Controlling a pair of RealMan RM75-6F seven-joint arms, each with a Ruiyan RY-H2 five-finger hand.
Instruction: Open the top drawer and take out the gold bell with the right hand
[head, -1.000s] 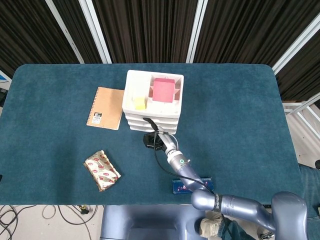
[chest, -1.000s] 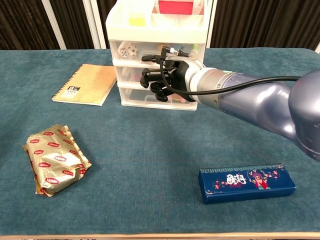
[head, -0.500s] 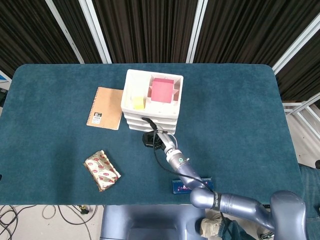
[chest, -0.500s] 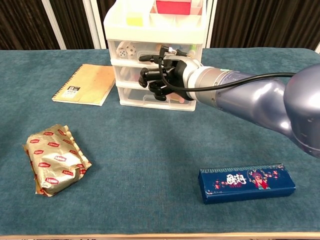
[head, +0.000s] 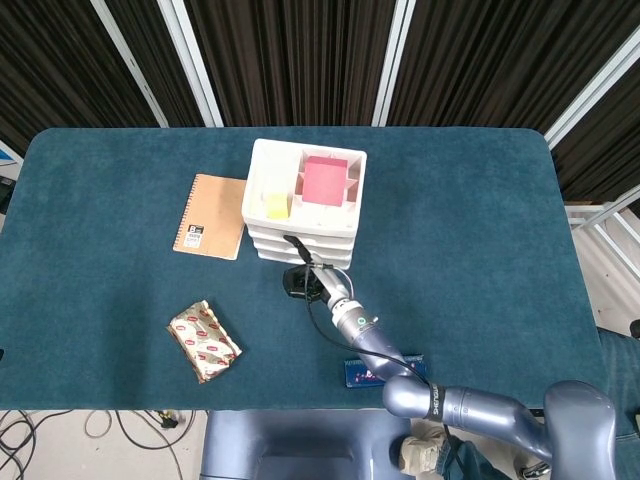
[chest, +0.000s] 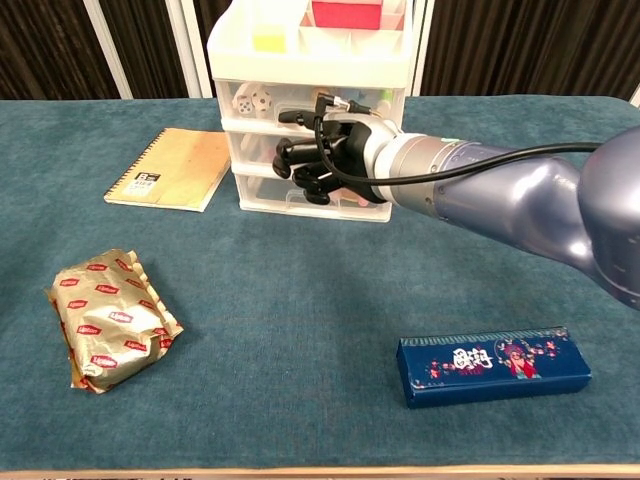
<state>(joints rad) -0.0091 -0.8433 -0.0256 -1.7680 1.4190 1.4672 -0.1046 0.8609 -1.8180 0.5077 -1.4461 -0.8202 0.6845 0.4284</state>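
Right robot hand (chest: 322, 157) fingers curled at top drawer (chest: 310, 101) front, grasp unclear; gold bell unseen

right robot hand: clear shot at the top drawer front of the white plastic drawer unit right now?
Probably yes. The right robot hand is already at the top drawer front of the white plastic drawer unit, nothing between them.

Translucent glossy plastic drawer unit (chest: 310, 130) on matt, napped teal cloth (chest: 300, 300).

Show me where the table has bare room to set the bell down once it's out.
Bare cloth lies between the foil packet and the blue box, and right of the drawer unit. It is crowded at the drawer fronts, where the right hand sits.
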